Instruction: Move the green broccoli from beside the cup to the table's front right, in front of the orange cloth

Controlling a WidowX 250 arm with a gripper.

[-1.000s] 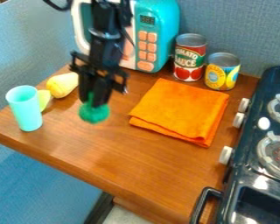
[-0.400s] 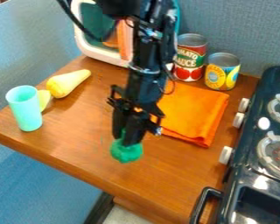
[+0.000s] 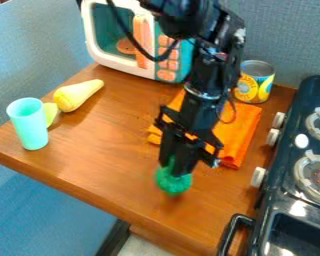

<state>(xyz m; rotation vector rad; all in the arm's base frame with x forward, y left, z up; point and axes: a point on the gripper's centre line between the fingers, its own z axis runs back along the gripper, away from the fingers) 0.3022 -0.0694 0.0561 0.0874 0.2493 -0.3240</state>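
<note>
- Camera view, progress: pickup looks done; black gripper (image 3: 175, 169) has the green bumpy toy (image 3: 173, 182), maybe broccoli, pinched by its narrow top part. Letting go isn't done. Toy isn't set down free of the fingers anywhere. How much is left past that: can't tell.
- Camera view, gripper state: closed around the toy, fingers on either side of the stem-like part. Grip looks OK, my guess.
- Camera view, toy vs gripper: toy sits right at the fingertips, touching them, round part sticking out below. Gripper hangs down over it, leaning a bit.
- Camera view, where the toy is: over the front part of the wooden tabletop (image 3: 102, 145), between the teal cup (image 3: 30, 125) and the stove (image 3: 279, 200), well apart from the cup. Can't tell for sure if it touches the wood.
- Camera view, nearby: orange cloth (image 3: 239, 131) lies behind the toy, partly hidden by the arm. Toy is off the cloth, on its near side in the view.
- Camera view, rest: yellow can (image 3: 254, 85) beyond the cloth; toy microwave (image 3: 122, 55) at the back; yellow squash-like toy (image 3: 76, 96) near the cup, with a yellow-green piece (image 3: 50, 113) just behind the cup.
</note>
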